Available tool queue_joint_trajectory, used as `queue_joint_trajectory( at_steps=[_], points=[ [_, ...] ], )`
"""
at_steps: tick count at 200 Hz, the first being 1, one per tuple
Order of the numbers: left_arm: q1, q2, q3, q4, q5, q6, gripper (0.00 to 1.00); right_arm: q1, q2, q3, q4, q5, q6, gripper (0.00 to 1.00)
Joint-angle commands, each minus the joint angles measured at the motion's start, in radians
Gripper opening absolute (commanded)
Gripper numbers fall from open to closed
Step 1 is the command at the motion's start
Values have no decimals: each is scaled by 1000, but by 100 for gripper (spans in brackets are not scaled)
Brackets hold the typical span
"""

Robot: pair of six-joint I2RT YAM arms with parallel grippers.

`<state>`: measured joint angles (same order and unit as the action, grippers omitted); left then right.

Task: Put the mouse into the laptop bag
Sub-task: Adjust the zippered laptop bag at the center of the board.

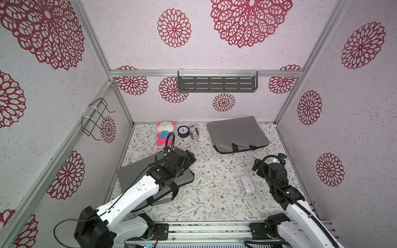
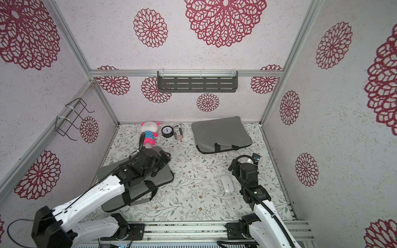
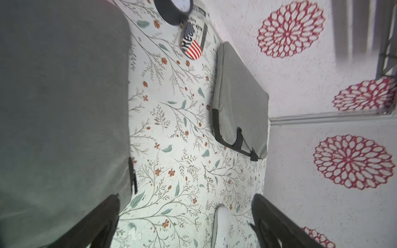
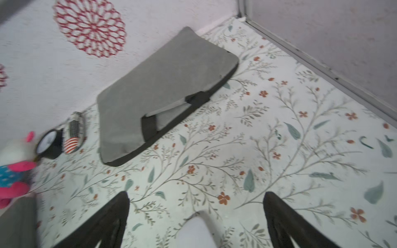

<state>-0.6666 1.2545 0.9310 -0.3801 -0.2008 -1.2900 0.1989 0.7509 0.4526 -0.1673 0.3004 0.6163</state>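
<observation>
The white mouse (image 1: 247, 183) lies on the floral table at the right, also seen in a top view (image 2: 228, 183). Two grey laptop bags show: one (image 1: 238, 134) flat at the back right with black handles toward the front, another (image 1: 133, 174) at the left under my left arm. My right gripper (image 1: 257, 166) hovers open just behind the mouse; in the right wrist view the mouse (image 4: 195, 232) shows low between the spread fingers, and the gripper (image 4: 196, 193) holds nothing. My left gripper (image 1: 190, 159) is open over the left bag's right edge and is empty (image 3: 185, 196).
A pink plush toy (image 1: 164, 133), a small black clock (image 1: 183, 131) and a printed can (image 1: 194, 134) lie along the back wall. A grey shelf (image 1: 217, 82) hangs on the back wall and a wire rack (image 1: 96, 118) on the left wall.
</observation>
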Motion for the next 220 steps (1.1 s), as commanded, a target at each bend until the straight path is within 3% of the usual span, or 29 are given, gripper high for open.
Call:
queue_joint_trajectory(
  at_steps=[1, 38, 110, 171, 201, 220],
  points=[
    [24, 149, 126, 139, 90, 101, 98, -109, 44, -54, 60, -79, -26, 99],
    [36, 384, 269, 244, 128, 125, 98, -178, 103, -131, 187, -35, -2, 99],
    [47, 881, 723, 65, 241, 92, 99, -178, 113, -178, 254, -23, 16, 99],
    [41, 1074, 876, 58, 296, 57, 99, -178, 146, -168, 259, -36, 14, 99],
    [28, 1147, 939, 75, 325, 42, 93, -176, 156, -166, 265, -45, 10, 99],
    [11, 1189, 975, 92, 350, 25, 83, -176, 158, -167, 265, -44, 10, 99]
  ],
)
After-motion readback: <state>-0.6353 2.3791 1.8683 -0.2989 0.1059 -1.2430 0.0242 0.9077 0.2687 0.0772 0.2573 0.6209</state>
